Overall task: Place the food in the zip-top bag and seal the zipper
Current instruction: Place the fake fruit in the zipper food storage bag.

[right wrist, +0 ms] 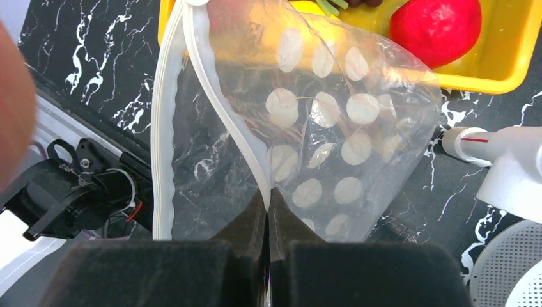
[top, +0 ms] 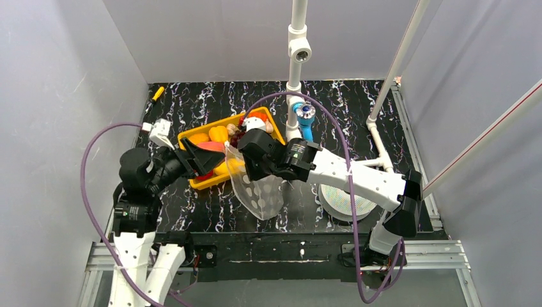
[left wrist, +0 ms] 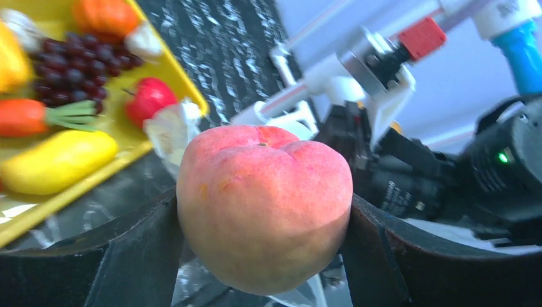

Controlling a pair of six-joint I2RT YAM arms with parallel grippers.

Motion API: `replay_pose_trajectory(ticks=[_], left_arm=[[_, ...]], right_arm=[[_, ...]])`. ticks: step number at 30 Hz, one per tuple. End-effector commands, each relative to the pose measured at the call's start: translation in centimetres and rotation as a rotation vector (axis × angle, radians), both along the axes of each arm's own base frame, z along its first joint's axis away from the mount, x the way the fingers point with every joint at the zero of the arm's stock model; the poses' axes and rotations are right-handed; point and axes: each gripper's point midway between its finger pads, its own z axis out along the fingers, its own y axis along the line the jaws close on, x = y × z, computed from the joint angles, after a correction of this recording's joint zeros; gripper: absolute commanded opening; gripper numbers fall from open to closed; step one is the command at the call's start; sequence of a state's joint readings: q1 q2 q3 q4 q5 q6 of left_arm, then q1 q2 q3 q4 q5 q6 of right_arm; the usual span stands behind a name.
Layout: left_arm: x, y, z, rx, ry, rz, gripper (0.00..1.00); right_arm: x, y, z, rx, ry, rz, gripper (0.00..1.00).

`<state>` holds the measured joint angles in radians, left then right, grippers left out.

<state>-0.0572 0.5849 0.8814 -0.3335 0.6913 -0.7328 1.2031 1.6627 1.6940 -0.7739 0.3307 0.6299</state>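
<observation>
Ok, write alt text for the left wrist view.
A pink-orange toy peach fills the centre, clamped between the two dark fingers of the left end effector. Behind it to the upper left, a yellow tray holds purple grapes, a carrot, a yellow fruit and a red fruit; the black right arm sits at right.

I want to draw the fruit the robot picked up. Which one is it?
Look on the black marbled table for the yellow rectangular plastic tray. Right beside it, the left gripper squeezes a round pinkish-orange toy peach. Unlike the purple grapes and orange carrot lying in the tray, only it is held up.
</observation>
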Motion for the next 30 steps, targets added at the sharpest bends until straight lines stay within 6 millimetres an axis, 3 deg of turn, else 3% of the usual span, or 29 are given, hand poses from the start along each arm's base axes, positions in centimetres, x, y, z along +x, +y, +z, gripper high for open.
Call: replay_pose_trajectory(ticks=[1,7,9,13,20,27,30], left_arm=[[-1.2,-3.0,-0.1,-0.215,0.063,-0.209,0.36],[-1.9,-5.1,-0.7,-0.275,0.063,-0.304,0.37],[-1.9,-5.5,-2.5,-0.211,0.107,-0.275,0.37],[-2.7,-3.9,-6.1,-0.018,0.162,-0.188,0.4],[-3.8,-3.9,-10.1,0.043,0.339,-0.224,0.42],[-4.3,-2.6,-10.3,0.143,0.361,-0.184,0.48],[-4.4,-2.7,-9.7,0.144,0.371,-0.201,0.64]], right_arm=[[0.4,1.9,2.8,0.138,0.027,0.013,0.01],[0.1,2.7,2.7,0.168,0.059,0.034,0.01],[0.1,2.6,2.8,0.168,0.058,0.031,0.01],[0.3,2.0,3.5,0.174,0.043,0.014,0.01],[0.4,1.8,5.2,0.223,0.029,0.018,0.01],[0.1,2.2,6.0,0.248,0.029,0.039,0.01],[-0.1,2.4,6.0,0.254,0.034,0.051,0.01]])
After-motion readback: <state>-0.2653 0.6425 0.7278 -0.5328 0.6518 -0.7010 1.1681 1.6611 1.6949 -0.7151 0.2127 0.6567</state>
